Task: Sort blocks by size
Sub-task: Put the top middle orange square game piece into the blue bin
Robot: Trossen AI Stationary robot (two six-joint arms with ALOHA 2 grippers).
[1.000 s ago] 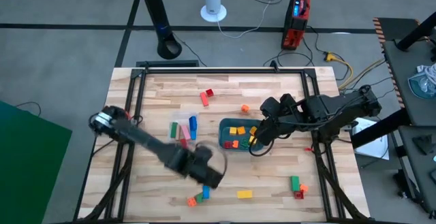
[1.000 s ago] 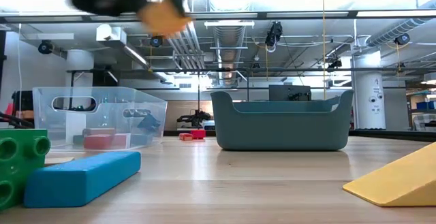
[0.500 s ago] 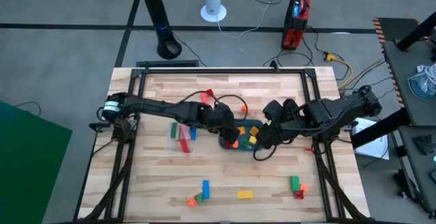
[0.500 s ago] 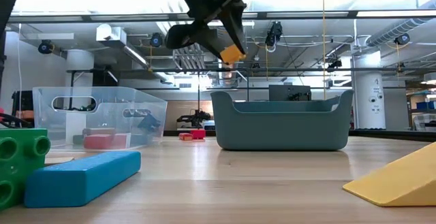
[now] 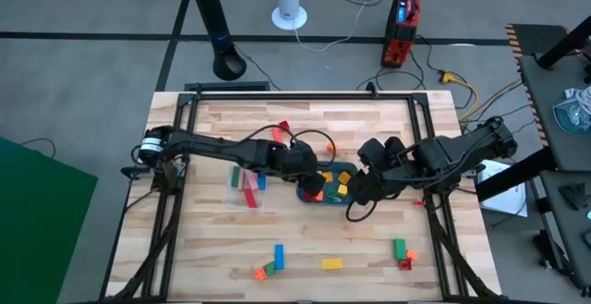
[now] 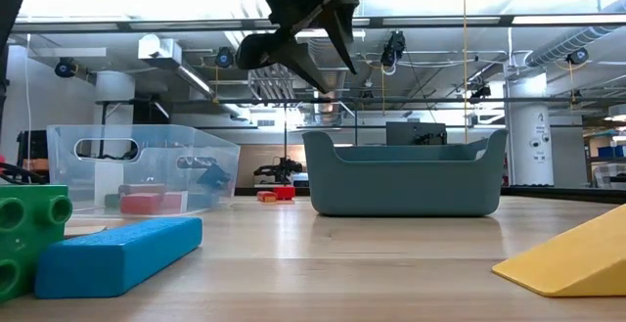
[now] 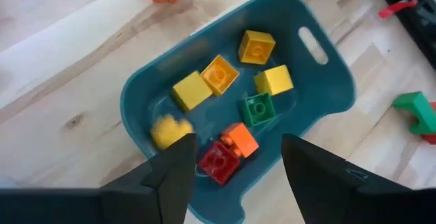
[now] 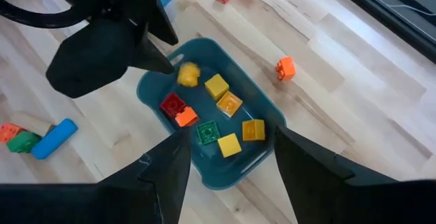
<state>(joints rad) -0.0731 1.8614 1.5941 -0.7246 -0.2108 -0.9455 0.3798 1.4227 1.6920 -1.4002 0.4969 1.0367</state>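
The teal tray (image 5: 334,168) sits mid-table and holds several short blocks: yellow (image 7: 256,45), orange (image 7: 219,74), green (image 7: 257,108) and red (image 7: 218,161). My left gripper (image 7: 235,156) hangs open above the tray's left end (image 6: 328,53). Nothing is between its fingers. A blurred yellow block (image 7: 167,130) shows inside the tray under it, also seen in the right wrist view as a yellow smear (image 8: 188,74). My right gripper (image 8: 228,149) is open over the tray's right side (image 5: 355,193). Loose blocks lie on the wood.
A clear container (image 5: 245,182) left of the tray holds pink, green and blue bars. Loose blocks: red (image 5: 279,130) and orange (image 5: 331,146) on the far side; blue (image 5: 279,258), yellow (image 5: 331,263) and green (image 5: 400,247) near the front edge.
My left gripper has swung from the near part of the table, up and toward the far right, to above the teal tray, carrying a yellow-orange block. In the last half second it has let go; the block has dropped into the tray.
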